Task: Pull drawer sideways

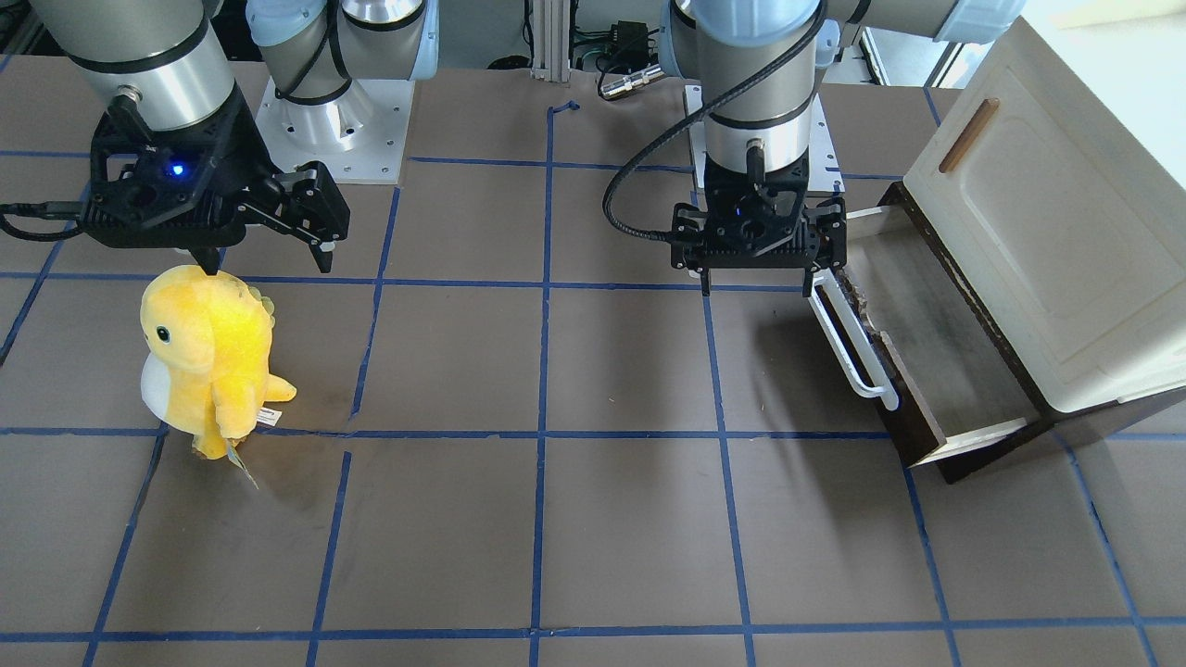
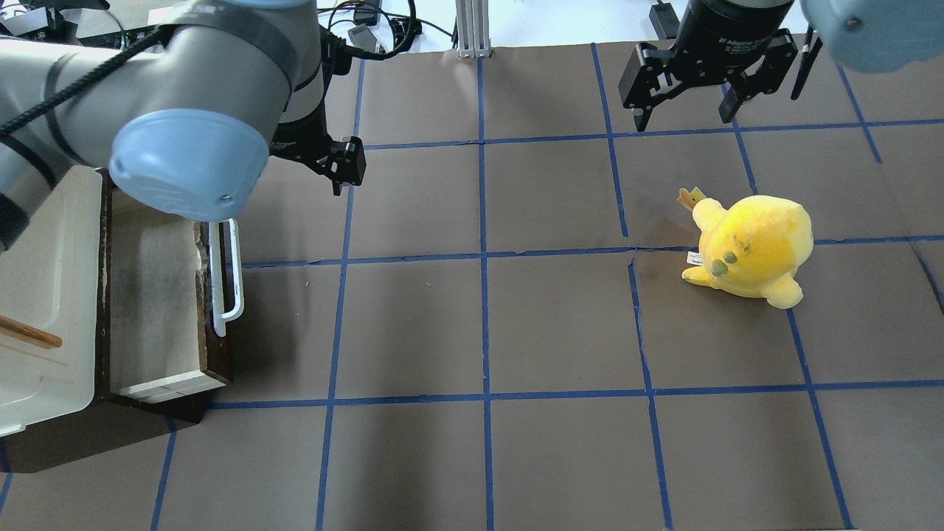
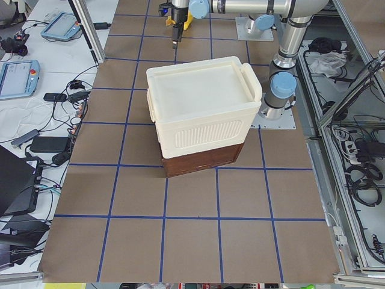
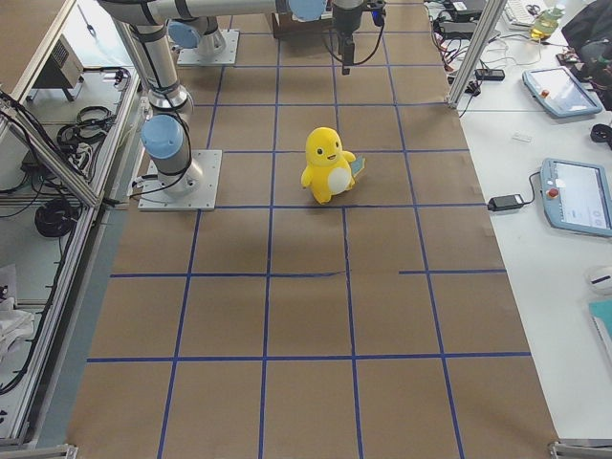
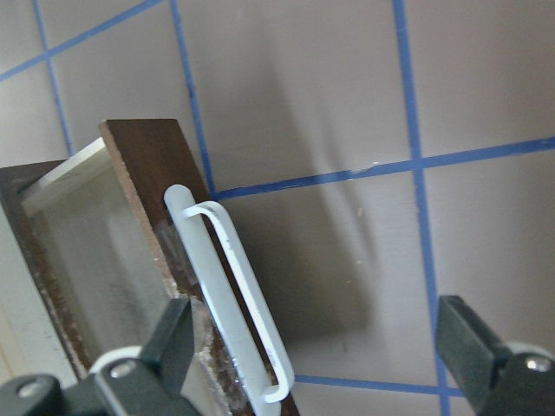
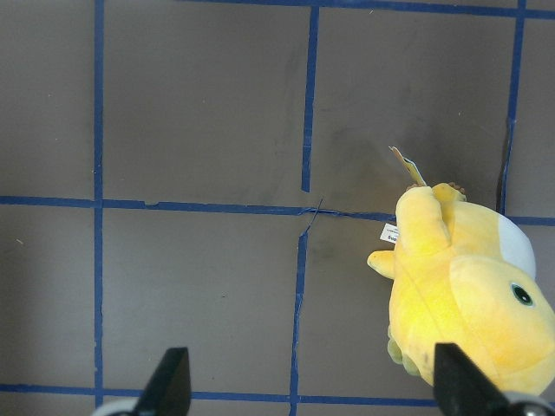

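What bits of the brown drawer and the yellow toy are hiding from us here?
Overhead view: the far end of the long white bar handle on the shallow dark brown wooden drawer is under the left arm's blue elbow cap.
Exterior left view: the drawer is partly behind the cream box-shaped cabinet.
Right wrist view: the yellow plush toy is cut off by the right edge.
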